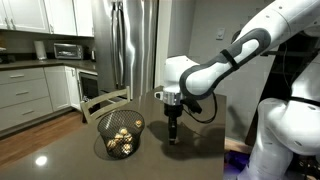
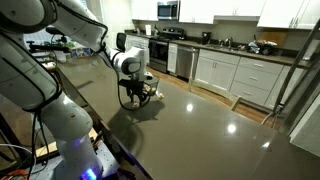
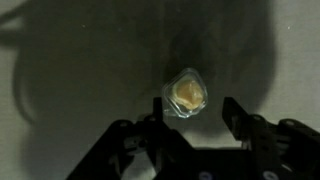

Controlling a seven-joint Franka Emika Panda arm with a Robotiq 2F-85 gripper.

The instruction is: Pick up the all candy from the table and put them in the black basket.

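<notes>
One candy (image 3: 187,93), a gold ball in clear crinkled wrap, lies on the dark glossy table (image 3: 70,80) in the wrist view. My gripper (image 3: 196,112) is open just above it, with the fingers on either side and slightly below the candy in the picture. In an exterior view the gripper (image 1: 173,135) points straight down close to the table (image 1: 70,160), to the right of the black basket (image 1: 120,133). The basket holds several gold candies (image 1: 122,142). In an exterior view the gripper (image 2: 137,98) and the basket (image 2: 145,88) partly hide each other.
A kitchen stands behind the table: steel fridge (image 1: 133,45), white cabinets (image 1: 25,95) and an oven (image 1: 90,88). The robot's white base (image 1: 285,130) is at the table's right. Cabinets (image 2: 240,75) and a stove (image 2: 160,52) line the far wall.
</notes>
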